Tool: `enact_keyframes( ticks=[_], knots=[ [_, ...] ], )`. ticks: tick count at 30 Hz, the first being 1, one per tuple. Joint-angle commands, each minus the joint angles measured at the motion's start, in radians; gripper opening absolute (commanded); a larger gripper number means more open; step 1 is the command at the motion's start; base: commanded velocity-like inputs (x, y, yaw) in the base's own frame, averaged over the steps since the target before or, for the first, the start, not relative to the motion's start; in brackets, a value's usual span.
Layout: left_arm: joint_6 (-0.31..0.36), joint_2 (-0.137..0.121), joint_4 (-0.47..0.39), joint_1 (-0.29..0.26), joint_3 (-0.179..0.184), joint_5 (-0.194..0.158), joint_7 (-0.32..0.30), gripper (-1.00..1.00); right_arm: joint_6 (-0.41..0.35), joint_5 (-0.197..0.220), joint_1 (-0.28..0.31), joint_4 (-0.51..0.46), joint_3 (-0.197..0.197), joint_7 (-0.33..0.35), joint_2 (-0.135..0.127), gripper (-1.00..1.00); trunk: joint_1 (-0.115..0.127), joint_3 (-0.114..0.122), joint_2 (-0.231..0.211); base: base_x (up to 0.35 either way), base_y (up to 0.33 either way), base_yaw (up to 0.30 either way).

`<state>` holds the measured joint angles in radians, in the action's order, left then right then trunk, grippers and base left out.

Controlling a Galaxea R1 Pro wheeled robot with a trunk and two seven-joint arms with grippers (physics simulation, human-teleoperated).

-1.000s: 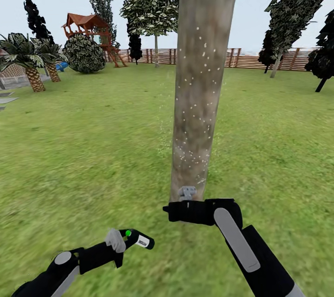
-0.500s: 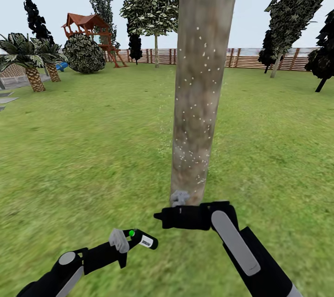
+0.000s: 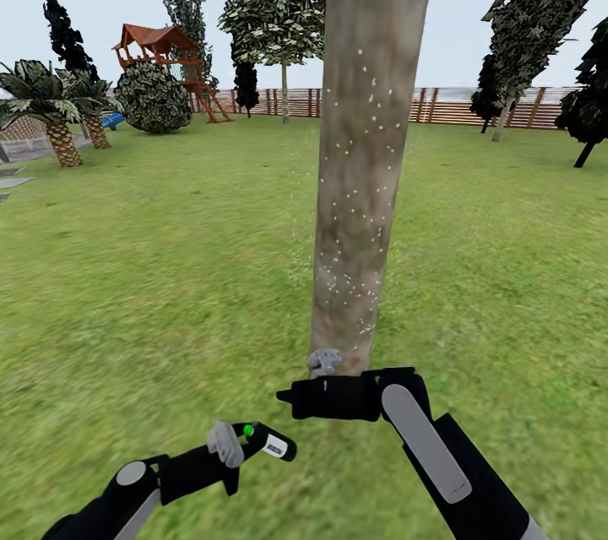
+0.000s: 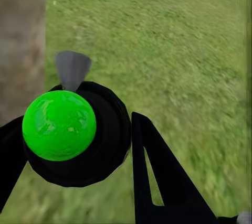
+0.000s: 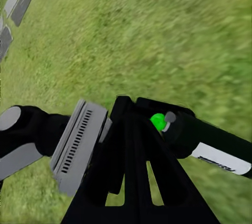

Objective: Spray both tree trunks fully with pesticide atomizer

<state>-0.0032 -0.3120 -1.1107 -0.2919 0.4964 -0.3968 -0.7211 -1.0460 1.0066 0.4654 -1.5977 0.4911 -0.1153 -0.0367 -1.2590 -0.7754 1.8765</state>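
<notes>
A thick grey-brown tree trunk [image 3: 365, 143] rises straight ahead, dotted with white pesticide specks [image 3: 348, 213] from about mid height down to near its base. Low and left of it, my left gripper [image 3: 243, 441] is shut on the pesticide atomizer [image 3: 272, 443], a slim dark bottle with a pale label. The left wrist view shows the atomizer's dark head with a green ball [image 4: 59, 125] between the black fingers [image 4: 157, 177], and the trunk [image 4: 21, 40] beside it. My right gripper [image 3: 289, 395] hovers at the trunk's foot, shut and holding nothing; in its own view the right gripper [image 5: 127, 109] points past the atomizer at the lawn.
Green lawn [image 3: 152, 270] stretches all around. A wooden slat fence [image 3: 456, 105] closes the far side. At the back left stand a playhouse [image 3: 165, 51], a round bush [image 3: 152, 97] and palms [image 3: 51, 105]. Dark trees [image 3: 540, 25] lean at the right. Paving slabs [image 5: 18, 6] lie nearby.
My left gripper with the atomizer has shifted a little right and toward the trunk. The right gripper has slid left and slightly lower. The trunk's specks look unchanged.
</notes>
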Motion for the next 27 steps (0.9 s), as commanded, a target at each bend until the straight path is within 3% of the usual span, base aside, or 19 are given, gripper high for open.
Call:
enact_keyframes(
  ticks=[1, 23, 27],
  knots=[
    [-0.001, 0.0, 0.0, -0.001, 0.005, -0.007, 0.003, -1.0, -0.001, 0.01, 0.001, -0.001, 0.002, -0.01, 0.0, -1.0, 0.0, -0.001, 0.0, 0.0, 0.0, 0.0],
    [-0.001, 0.011, 0.0, -0.001, 0.01, -0.004, 0.004, -1.0, -0.001, 0.007, 0.001, 0.004, 0.006, -0.014, 0.004, -1.0, 0.0, -0.001, 0.0, 0.0, 0.0, 0.0],
    [0.0, 0.031, 0.0, -0.001, 0.006, 0.055, 0.004, -1.0, -0.001, 0.003, 0.001, 0.009, 0.006, -0.018, 0.005, -1.0, 0.0, -0.001, 0.0, 0.0, 0.0, 0.0]
  ],
)
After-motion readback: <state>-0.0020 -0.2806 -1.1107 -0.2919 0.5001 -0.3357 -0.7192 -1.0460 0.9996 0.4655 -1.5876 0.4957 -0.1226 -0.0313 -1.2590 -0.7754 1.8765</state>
